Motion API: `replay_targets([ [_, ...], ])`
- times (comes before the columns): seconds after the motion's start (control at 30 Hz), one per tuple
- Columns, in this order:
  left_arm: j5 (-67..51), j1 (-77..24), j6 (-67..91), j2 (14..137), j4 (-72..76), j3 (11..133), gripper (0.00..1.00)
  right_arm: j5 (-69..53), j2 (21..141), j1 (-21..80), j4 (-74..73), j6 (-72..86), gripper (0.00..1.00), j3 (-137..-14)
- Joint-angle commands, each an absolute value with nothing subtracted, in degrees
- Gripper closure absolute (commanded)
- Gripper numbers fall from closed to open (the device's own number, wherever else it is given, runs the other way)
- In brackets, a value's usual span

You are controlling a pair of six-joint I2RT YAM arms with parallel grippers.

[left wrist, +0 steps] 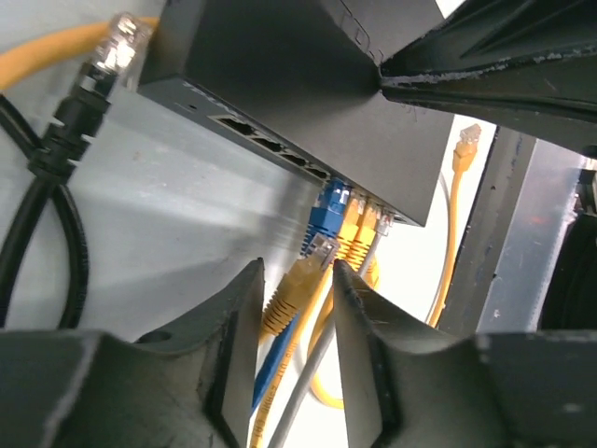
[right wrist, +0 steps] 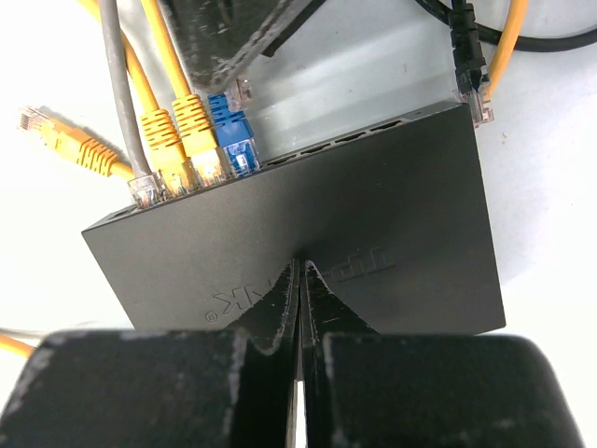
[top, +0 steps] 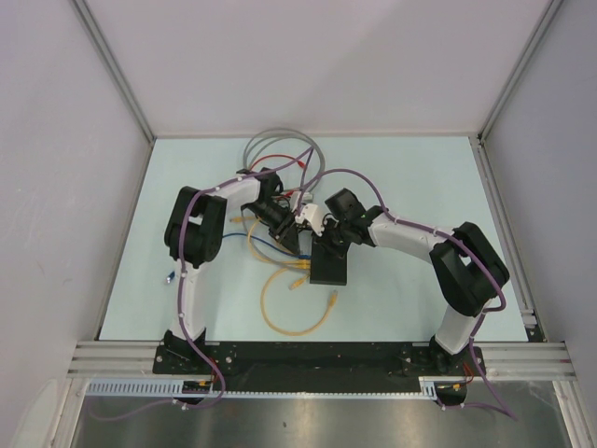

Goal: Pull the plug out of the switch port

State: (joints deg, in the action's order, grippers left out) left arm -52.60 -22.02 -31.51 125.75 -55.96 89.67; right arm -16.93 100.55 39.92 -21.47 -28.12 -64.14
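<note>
Pale blue-green table (top: pixel 410 187), white walls (top: pixel 308 65) on three sides, aluminium rail (top: pixel 308 355) at near edge.
Switch (top: pixel 328 268) flat mid-table between both arms, port edge toward left gripper (left wrist: pixel 297 271).
Top view: grippers and plugs small, overlapped by arms; states unreadable there.
Right wrist view: right gripper (right wrist: pixel 300 271) pinched closed, tips pressing on switch top. Blue plug (right wrist: pixel 233 140), two yellow plugs (right wrist: pixel 177 135) and grey cable (right wrist: pixel 117 84) seated in ports.
Left wrist view only: left jaws narrow, flanking yellow-booted plug (left wrist: pixel 294 289), its clear tip short of ports beside blue plug; pad contact not decidable.
Black cable plug (left wrist: pixel 98 65) loose at switch corner.
</note>
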Motion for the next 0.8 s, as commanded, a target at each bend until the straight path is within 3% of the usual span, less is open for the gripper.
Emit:
replay_targets([
  [0.0, -53.26, -22.32, -32.34, 124.8, -53.17, 89.73, 0.65, -14.41, 103.45, 40.52, -28.65, -28.56, 1.0, -60.82],
  [0.27, -53.44, -21.71, -30.24, 126.21, -53.44, 93.16, 0.82, -14.24, 103.54, 40.61, -28.39, -28.56, 1.0, -60.82],
  [0.43, -50.12, -21.62, -27.0, 125.95, -48.53, 95.01, 1.0, -14.15, 103.54, 40.61, -28.21, -28.56, 1.0, -60.82],
  [0.77, -28.49, -21.71, -15.91, 124.63, -32.35, 97.82, 1.0, -13.97, 103.71, 40.78, -28.21, -28.65, 0.99, -60.82],
])
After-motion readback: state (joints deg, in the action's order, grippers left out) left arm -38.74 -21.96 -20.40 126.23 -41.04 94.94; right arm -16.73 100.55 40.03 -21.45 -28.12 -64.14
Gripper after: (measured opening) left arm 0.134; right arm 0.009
